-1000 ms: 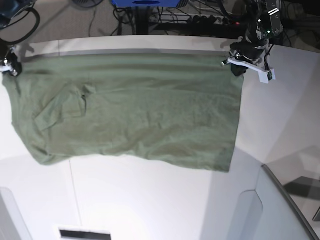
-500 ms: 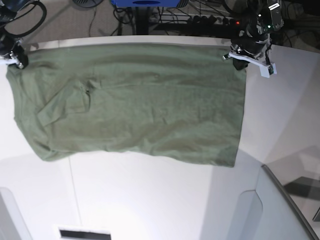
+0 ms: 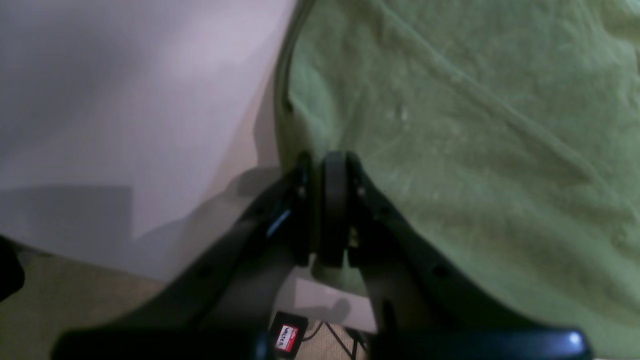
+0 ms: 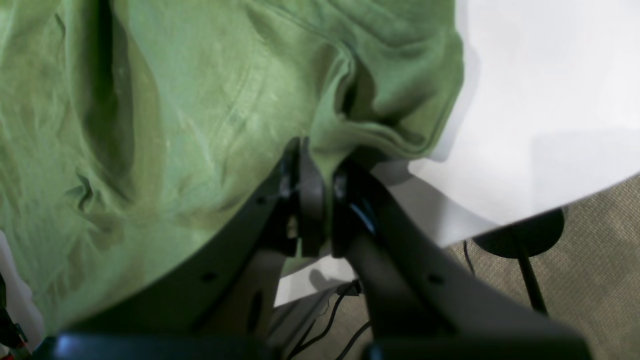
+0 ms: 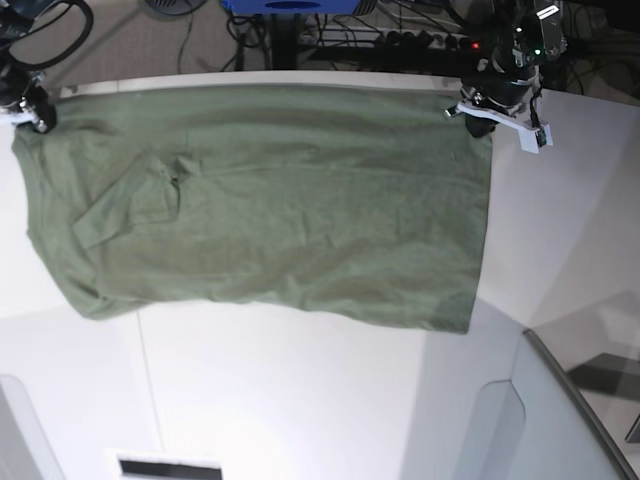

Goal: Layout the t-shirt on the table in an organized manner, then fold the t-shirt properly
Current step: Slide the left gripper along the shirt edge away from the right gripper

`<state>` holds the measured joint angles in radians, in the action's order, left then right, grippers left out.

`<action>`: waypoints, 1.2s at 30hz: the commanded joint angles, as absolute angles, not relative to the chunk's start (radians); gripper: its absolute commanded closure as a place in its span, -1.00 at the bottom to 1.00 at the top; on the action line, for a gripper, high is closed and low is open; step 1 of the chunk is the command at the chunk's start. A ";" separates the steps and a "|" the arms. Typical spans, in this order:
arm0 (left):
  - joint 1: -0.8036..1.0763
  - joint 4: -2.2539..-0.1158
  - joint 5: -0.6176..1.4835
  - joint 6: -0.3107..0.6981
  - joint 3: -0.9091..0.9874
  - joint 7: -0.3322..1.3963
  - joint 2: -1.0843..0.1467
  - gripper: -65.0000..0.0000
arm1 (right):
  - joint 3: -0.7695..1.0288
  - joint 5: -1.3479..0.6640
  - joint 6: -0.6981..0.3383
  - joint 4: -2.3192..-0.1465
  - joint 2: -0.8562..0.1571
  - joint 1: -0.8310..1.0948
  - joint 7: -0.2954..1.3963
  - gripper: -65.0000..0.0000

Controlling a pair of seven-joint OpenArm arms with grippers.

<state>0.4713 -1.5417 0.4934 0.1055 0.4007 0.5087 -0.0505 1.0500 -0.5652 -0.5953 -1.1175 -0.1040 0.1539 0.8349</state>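
Note:
The olive-green t-shirt [image 5: 270, 210] lies spread wide across the white table [image 5: 300, 400], its upper edge along the table's far edge. In the base view my left gripper [image 5: 478, 112] is at the shirt's top right corner, shut on the cloth. The left wrist view shows its fingers [image 3: 332, 200] pressed together on the t-shirt [image 3: 475, 150] edge. My right gripper [image 5: 28, 112] is shut on the top left corner; the right wrist view shows its fingers [image 4: 312, 195] pinching a bunched fold of the t-shirt [image 4: 200, 110]. A sleeve fold [image 5: 140, 205] lies on the left part.
A grey angled panel [image 5: 560, 420] rises at the front right. A dark slot [image 5: 170, 467] sits at the front edge. Cables and a blue base [image 5: 290, 8] lie on the floor beyond the far edge. A black stand foot [image 4: 520, 235] shows below the table.
Both grippers have pulled the shirt's upper edge away toward the far table edge, stretching it flatter. The movement slowed over the last half second.

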 commanded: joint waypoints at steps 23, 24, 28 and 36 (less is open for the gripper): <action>0.423 -1.575 0.355 0.110 0.664 0.503 -0.093 -0.97 | 1.132 -0.567 -0.601 -1.182 -0.171 0.193 0.780 -0.10; 0.410 -1.583 0.355 0.110 0.682 0.503 -0.110 -0.97 | 1.129 -0.567 -0.601 -1.202 -0.188 0.200 0.763 -0.10; 0.371 -1.643 0.355 0.114 0.673 0.503 -0.162 -0.97 | 0.997 -0.567 -0.601 -1.214 -0.323 0.180 0.742 -0.11; 0.226 -1.656 0.348 0.114 0.348 0.504 -0.259 -0.96 | 0.591 -0.567 -0.604 -0.981 -0.530 -0.094 0.587 -0.11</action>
